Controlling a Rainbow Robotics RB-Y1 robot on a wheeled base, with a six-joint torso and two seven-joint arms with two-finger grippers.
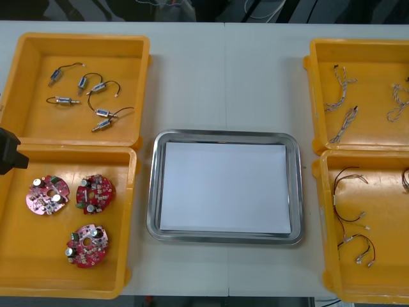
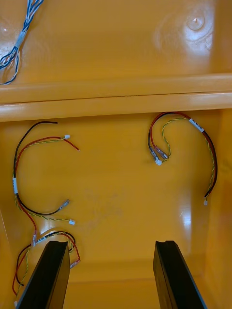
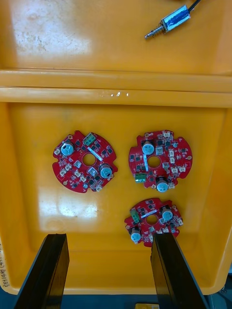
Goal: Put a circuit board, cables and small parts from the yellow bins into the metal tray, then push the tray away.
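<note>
Left wrist view: the left jaws stand spread and hold nothing, their black fingers (image 3: 46,270) hanging over the near left yellow bin (image 3: 116,263). Three round red circuit boards (image 3: 153,221) lie flat there, the nearest close to one finger and the other two side by side beyond it. Past the bin's wall, a small metal part (image 3: 174,20) with a black lead rests in the far left bin (image 3: 96,43). In the right wrist view the right jaws are likewise spread and hold nothing, fingers (image 2: 48,275) above the near right bin (image 2: 116,203). Looped red, yellow and black cables (image 2: 210,149) lie apart on the floor, one coil beside a finger. A twisted blue and white cable (image 2: 14,46) lies in the far right bin (image 2: 121,48). The front view shows the metal tray (image 1: 153,192), white inside, at the middle of the light table (image 1: 211,77) between the two pairs of bins. A black part of the left arm (image 1: 9,150) shows at the picture's edge, above the wall shared by the two left bins.
</note>
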